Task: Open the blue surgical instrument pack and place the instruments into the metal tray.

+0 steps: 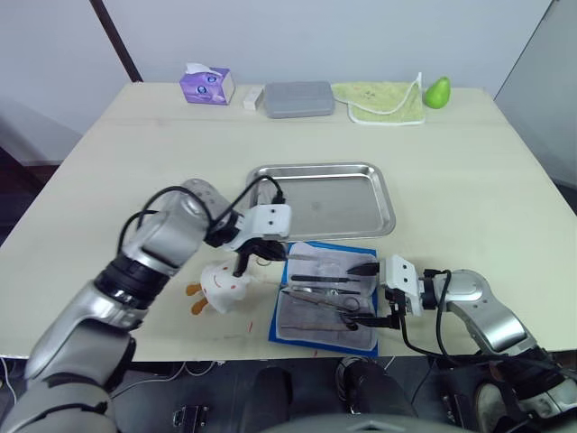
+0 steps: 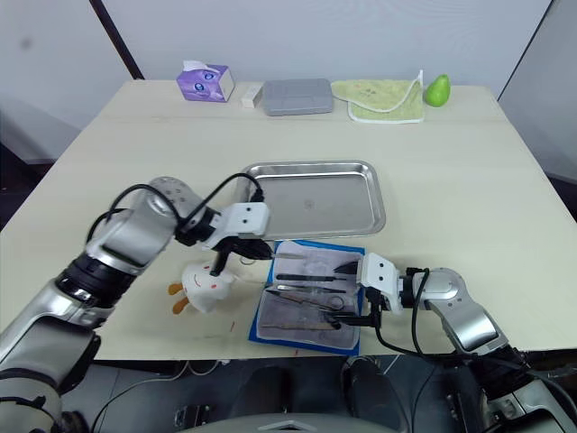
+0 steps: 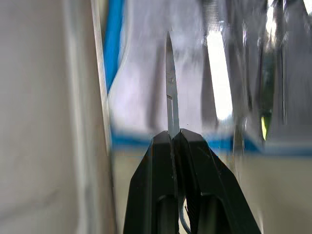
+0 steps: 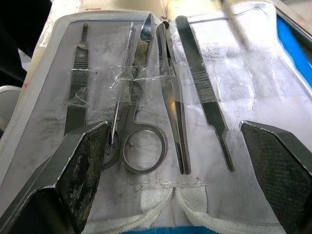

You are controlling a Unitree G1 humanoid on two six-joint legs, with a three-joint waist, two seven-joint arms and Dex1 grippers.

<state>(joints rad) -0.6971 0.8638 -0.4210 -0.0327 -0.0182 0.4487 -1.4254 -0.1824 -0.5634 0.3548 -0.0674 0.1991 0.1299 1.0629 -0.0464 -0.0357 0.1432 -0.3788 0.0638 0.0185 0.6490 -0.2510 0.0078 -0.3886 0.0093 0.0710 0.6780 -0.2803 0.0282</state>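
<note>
Your tabletop (image 1: 469, 189) is wide and pale, and along its far edge you have a purple tissue box (image 1: 206, 86), a small white block (image 1: 252, 97), a grey rectangular box (image 1: 298, 98), a yellow-green cloth (image 1: 382, 100) and a green pear (image 1: 437, 91). The metal tray (image 1: 325, 198) lies near the middle of the tabletop and nothing is inside it. Just in front of the tray, at the near edge, you see the blue surgical instrument pack (image 1: 326, 296) lying open, with its pale grey-white inside facing up. The instruments (image 4: 165, 92) are lying in a row on this lining: two scalpel handles, a thin probe, scissors with a ring handle and a pair of tweezers, and clear tape strips cross some of them. To the left of the pack there is a small white toy (image 1: 221, 287) with orange feet. Your left gripper (image 1: 242, 263) is between the toy and the left edge of the pack, close to the near left corner of the tray. Its fingers (image 3: 161, 165) are clenched on a thin silver pointed instrument (image 3: 170, 92), which stands out straight from the fingertips above the pack's lining. Your right gripper (image 1: 383, 293) is at the right edge of the pack, low to the tabletop. Its fingers (image 4: 80, 161) are released and wide apart, one on each side of the row of instruments, and they grasp nothing.
</note>
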